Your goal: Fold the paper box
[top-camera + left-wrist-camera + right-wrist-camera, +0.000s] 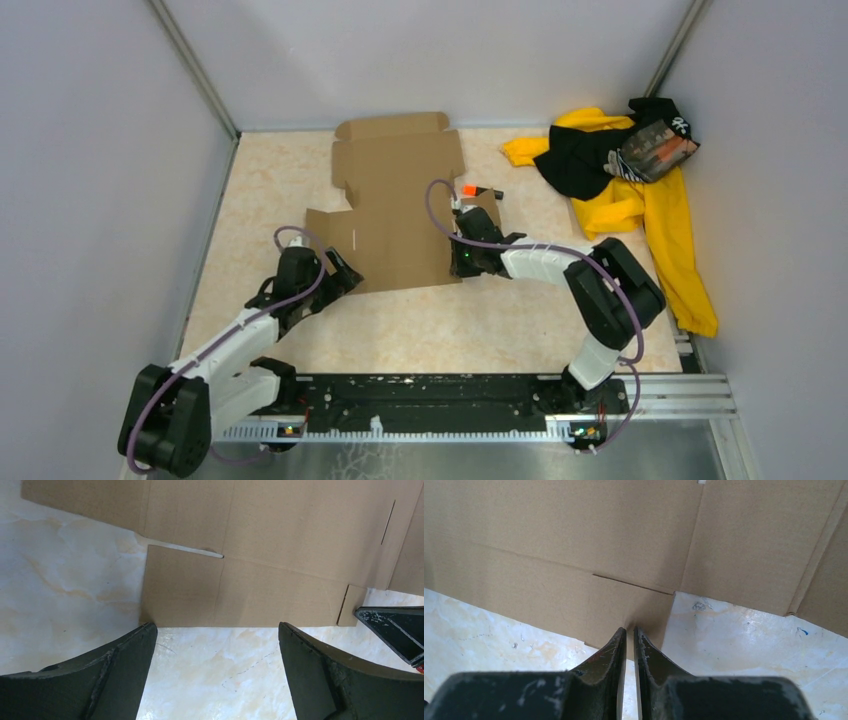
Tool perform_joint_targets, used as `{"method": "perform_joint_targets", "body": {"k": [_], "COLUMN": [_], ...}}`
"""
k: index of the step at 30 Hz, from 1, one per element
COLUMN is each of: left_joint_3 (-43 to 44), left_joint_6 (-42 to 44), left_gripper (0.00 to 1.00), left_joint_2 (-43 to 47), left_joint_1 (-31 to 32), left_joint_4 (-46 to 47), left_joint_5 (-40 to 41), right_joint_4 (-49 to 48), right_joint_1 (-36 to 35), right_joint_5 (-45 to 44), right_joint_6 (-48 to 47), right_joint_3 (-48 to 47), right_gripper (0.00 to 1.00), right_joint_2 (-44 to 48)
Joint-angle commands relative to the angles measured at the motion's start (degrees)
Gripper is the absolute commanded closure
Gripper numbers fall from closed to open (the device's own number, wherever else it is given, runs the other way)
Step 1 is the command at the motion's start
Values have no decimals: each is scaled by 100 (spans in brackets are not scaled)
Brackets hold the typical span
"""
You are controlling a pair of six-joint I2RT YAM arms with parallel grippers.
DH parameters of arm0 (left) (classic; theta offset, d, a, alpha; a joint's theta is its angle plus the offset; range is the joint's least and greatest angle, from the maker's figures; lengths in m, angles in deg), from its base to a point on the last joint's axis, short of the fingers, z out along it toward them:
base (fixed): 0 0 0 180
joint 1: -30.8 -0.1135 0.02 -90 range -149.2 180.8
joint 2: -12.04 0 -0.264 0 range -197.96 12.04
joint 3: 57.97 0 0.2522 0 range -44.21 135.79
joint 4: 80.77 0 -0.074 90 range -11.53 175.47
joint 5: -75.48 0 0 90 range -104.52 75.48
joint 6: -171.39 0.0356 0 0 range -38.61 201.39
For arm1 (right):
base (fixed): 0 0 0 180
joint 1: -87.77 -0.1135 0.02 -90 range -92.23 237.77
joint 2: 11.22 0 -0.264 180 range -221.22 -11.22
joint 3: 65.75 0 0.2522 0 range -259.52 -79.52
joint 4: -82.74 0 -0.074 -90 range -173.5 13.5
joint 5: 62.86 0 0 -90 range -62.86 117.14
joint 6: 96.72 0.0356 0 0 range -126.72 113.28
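Observation:
The paper box is a flat brown cardboard sheet with flaps and slits, lying unfolded on the table's middle. My left gripper sits low at the sheet's near-left edge. In the left wrist view it is open wide, with bare table between its fingers and the cardboard edge just beyond the tips. My right gripper is at the sheet's near-right corner. Seen from the right wrist, it is shut to a thin slit, its tips resting at a flap's near edge with nothing clamped.
A yellow-and-black clothing pile lies at the back right. Grey walls close in the table on three sides. The tip of the right gripper shows at the right edge of the left wrist view.

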Motion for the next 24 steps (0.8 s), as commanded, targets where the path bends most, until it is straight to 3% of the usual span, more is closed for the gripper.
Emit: {"method": "perform_joint_targets", "body": {"k": [1, 9, 24], "left_joint_3": [-185, 65, -45], "left_joint_6": [-152, -183, -219], "left_gripper": [1, 1, 1], "left_joint_2": [-25, 230, -610], "left_joint_1": [-38, -68, -134], "left_joint_4": [-958, -1557, -635], "left_joint_5": [485, 957, 793], "right_joint_4": [617, 605, 544], "right_joint_1": [-75, -76, -76], "right_joint_5": [-151, -126, -11], "right_joint_6": [-178, -199, -221], "right_joint_3": [57, 1, 8], "right_gripper": [88, 89, 89], "right_joint_2": [-388, -474, -545]}}
